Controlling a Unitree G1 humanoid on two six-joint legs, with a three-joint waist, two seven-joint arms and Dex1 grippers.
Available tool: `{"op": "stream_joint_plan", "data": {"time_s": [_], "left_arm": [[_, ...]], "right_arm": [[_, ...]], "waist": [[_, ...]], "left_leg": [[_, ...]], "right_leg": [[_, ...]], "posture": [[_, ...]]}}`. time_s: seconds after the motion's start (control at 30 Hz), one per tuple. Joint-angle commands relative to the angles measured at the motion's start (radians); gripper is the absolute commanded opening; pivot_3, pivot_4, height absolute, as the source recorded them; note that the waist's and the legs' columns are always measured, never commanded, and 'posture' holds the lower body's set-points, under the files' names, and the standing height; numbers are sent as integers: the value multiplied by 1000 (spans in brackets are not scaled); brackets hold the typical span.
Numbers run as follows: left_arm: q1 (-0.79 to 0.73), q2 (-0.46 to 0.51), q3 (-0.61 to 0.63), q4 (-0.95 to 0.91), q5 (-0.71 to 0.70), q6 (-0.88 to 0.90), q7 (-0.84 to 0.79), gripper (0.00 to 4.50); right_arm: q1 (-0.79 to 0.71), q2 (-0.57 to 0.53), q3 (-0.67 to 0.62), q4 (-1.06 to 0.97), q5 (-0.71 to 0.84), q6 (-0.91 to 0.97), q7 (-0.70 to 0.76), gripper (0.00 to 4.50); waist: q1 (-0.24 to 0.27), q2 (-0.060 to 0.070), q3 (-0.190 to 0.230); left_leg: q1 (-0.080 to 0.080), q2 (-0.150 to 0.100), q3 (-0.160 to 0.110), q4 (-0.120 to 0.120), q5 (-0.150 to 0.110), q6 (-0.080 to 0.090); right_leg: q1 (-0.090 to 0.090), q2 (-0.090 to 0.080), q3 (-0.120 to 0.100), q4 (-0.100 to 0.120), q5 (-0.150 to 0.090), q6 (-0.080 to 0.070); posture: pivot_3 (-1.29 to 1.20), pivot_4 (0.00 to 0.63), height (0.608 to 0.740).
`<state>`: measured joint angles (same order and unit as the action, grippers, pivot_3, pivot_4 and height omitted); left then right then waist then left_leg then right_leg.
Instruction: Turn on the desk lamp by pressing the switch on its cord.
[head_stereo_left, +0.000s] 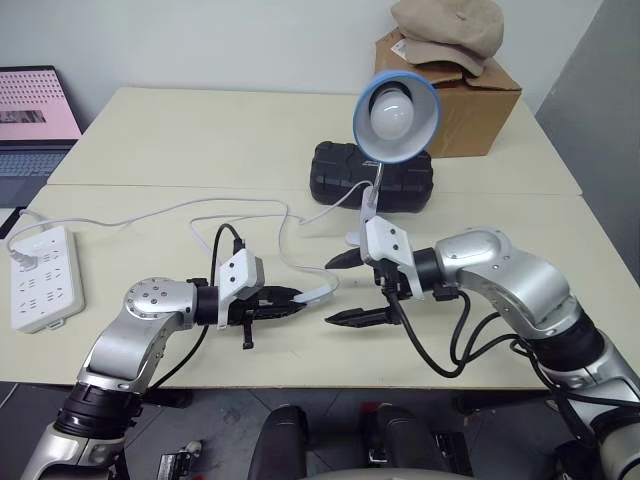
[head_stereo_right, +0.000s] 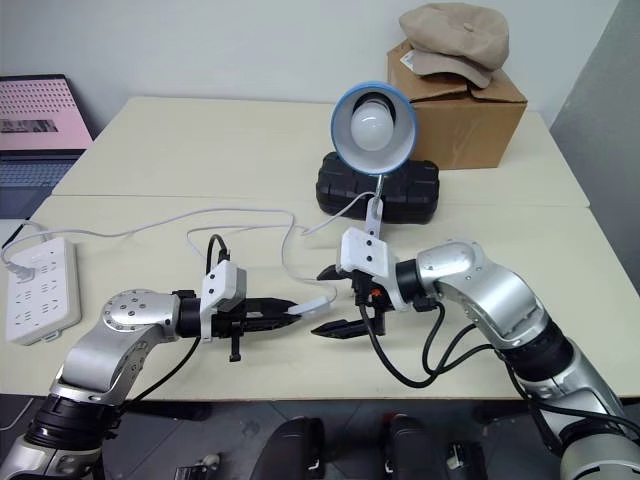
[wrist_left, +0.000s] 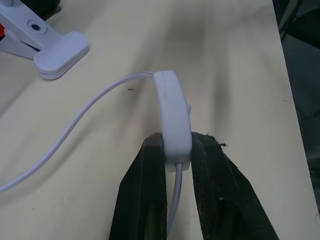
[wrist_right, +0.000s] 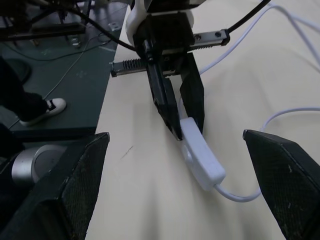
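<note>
Left gripper (head_stereo_left: 300, 296) reaches level toward the right, jaws clamped on the switch (head_stereo_left: 318, 294) above the table (head_stereo_left: 150, 140). Right gripper (head_stereo_left: 342, 290) faces it, jaws wide apart.

My arms are silver metal with black joints, white wrist blocks, looping black cables and black two-fingered grippers.
</note>
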<state>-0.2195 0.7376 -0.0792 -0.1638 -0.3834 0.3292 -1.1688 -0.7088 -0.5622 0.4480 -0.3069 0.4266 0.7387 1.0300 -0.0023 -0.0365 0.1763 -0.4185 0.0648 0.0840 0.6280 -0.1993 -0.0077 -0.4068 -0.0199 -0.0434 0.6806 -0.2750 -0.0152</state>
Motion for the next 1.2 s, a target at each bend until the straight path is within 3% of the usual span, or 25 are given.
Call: {"op": "stream_joint_plan", "data": {"time_s": [0.03,0.6,0.73,0.87,1.13,1.2], "left_arm": [[-3,8,21,-54,-20,6,4,382],[19,3,15,-102,-20,16,32,382],[24,3,15,-110,-20,18,37,382],[28,6,16,-117,-20,19,41,382],[30,9,15,-123,-19,17,46,382],[30,9,14,-123,-17,17,44,382]], "right_arm": [[-35,28,39,47,-45,-46,34,4500],[-26,83,67,162,-147,-97,64,4500],[-21,91,67,178,-162,-106,59,3887],[-17,90,69,193,-185,-125,64,3003],[-12,93,51,192,-177,-123,82,945],[-12,97,43,183,-168,-110,88,777]], "waist": [[0,0,0],[0,0,0],[0,0,0],[0,0,0],[0,0,0],[0,0,0]], "left_leg": [[0,0,0,0,0,0],[0,0,0,0,0,0],[0,0,0,0,0,0],[0,0,0,0,0,0],[0,0,0,0,0,0],[0,0,0,0,0,0]], "right_leg": [[0,0,0,0,0,0],[0,0,0,0,0,0],[0,0,0,0,0,0],[0,0,0,0,0,0],[0,0,0,0,0,0],[0,0,0,0,0,0]], "posture": [[0,150,740],[0,150,740],[0,150,740],[0,150,740],[0,150,740],[0,150,740]]}}
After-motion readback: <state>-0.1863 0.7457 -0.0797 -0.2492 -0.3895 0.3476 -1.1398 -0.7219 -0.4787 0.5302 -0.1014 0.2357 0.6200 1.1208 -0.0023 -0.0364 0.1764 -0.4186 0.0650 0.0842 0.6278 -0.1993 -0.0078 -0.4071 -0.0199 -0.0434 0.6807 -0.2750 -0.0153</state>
